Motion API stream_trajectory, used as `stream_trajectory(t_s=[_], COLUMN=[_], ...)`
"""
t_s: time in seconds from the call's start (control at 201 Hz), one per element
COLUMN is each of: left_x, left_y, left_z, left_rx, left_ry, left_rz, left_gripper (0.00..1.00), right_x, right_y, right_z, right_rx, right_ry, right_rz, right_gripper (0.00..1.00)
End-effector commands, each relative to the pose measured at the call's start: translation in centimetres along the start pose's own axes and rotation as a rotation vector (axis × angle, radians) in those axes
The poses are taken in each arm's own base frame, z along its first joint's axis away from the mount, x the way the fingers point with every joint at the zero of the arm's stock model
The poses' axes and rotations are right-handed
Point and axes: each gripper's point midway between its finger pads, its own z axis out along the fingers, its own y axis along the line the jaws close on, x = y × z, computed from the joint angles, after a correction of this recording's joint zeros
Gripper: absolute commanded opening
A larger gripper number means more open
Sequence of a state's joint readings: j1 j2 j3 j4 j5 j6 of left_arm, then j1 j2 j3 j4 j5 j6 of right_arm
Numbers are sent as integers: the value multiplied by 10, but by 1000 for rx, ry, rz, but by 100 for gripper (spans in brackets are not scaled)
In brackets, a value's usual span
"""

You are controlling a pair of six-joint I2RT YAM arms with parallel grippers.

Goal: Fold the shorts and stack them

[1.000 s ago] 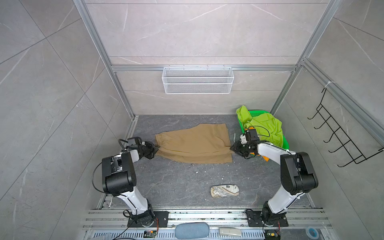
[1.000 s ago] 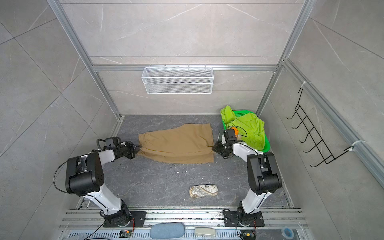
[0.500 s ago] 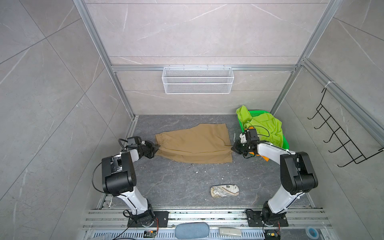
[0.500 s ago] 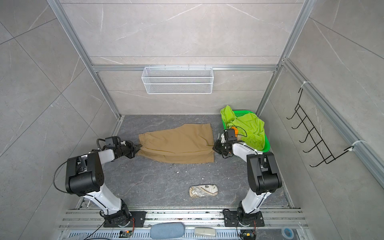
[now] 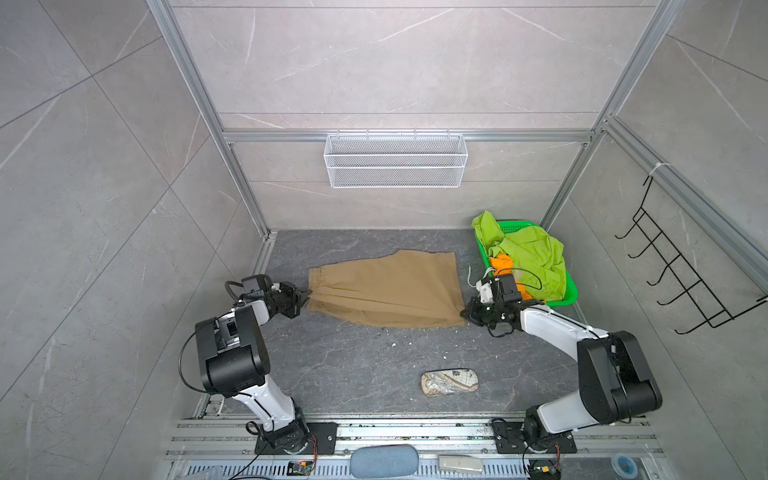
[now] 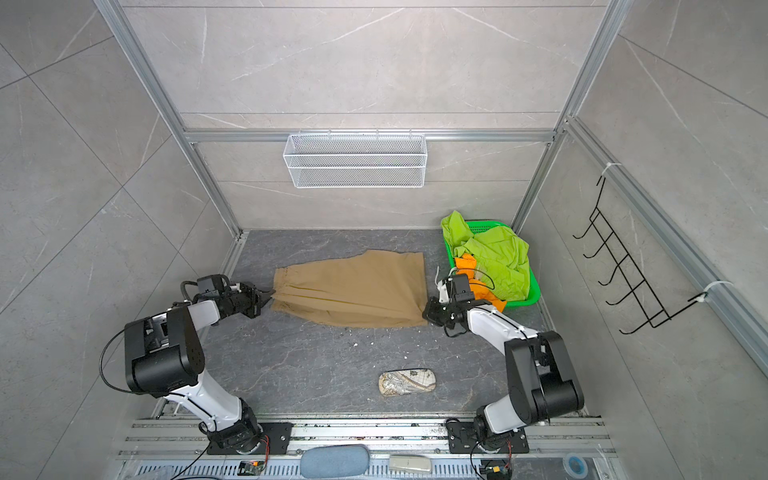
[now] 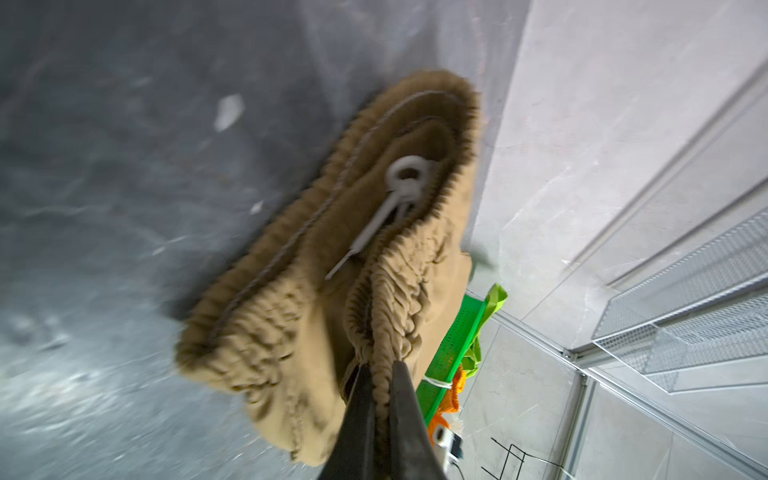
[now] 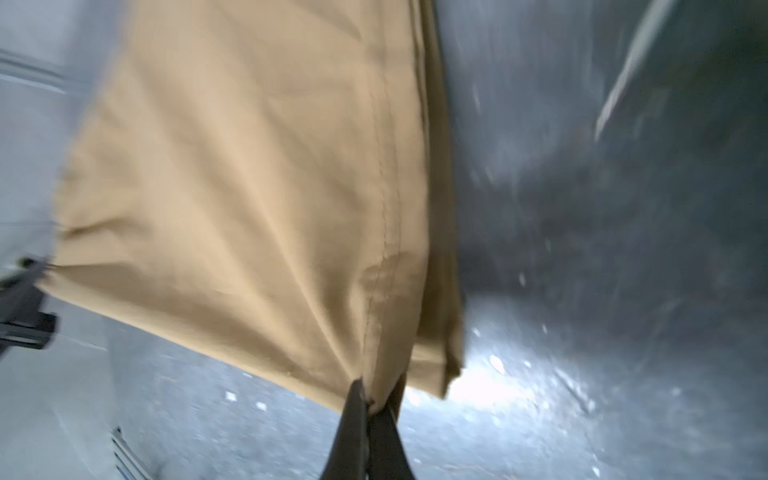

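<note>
tan shorts gripped both ends | orange shorts mostly under lime shorts

Table, centre: spread shorts, left gripper at their left end, right gripper at their front right corner. Back right: basket holding top shorts heaped over lower shorts. Front, right of centre: pouch. Back wall: wire shelf. Right wall: hook rack.

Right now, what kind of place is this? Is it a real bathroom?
Probably a robot test booth dressed like a laundry corner: stone-look walls in a metal frame, a wire shelf and hook rack, two arms bolted to a rail.
</note>
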State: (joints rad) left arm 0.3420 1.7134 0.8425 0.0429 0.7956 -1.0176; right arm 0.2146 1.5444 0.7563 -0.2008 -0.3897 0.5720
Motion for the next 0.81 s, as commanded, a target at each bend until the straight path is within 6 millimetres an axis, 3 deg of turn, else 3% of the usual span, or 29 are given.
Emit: stream_trajectory(t_s=[0.0,0.149,0.204,0.269,0.344,0.533,0.578,0.603,0.717,0.802], left_x=[-1,2,3,4,6,4,2,1,15,40], left_y=[1,1,0,-1,-6,-30,-40,-45,-81,-100], left_z=[0,-2,-4,-10,-17,-50,-57,-60,-54,-26], left_rx=[16,9,1,-27,-54,-144,-143,-137,-105,-89], left_ry=[0,3,-1,-12,-19,-102,-132,-142,-118,-48], left_rz=[34,41,47,64,97,257,292,303,411,501], left_gripper=[0,0,10,28,42,60,75,97,99,99], right_x=[0,-4,-6,-7,-10,-30,-36,-38,-37,-29], right_y=[-13,-13,-9,-5,1,27,39,45,87,110], right_z=[11,16,14,7,-7,-50,-56,-57,-42,-16], right_rx=[35,39,35,31,41,41,7,-12,-113,-153], right_ry=[-7,-3,-2,-3,-21,-89,-105,-111,-100,-50], right_rz=[1,1,-3,-12,-34,-87,-82,-79,-89,-102], right_gripper=[0,1,6,20,35,68,76,79,98,99])
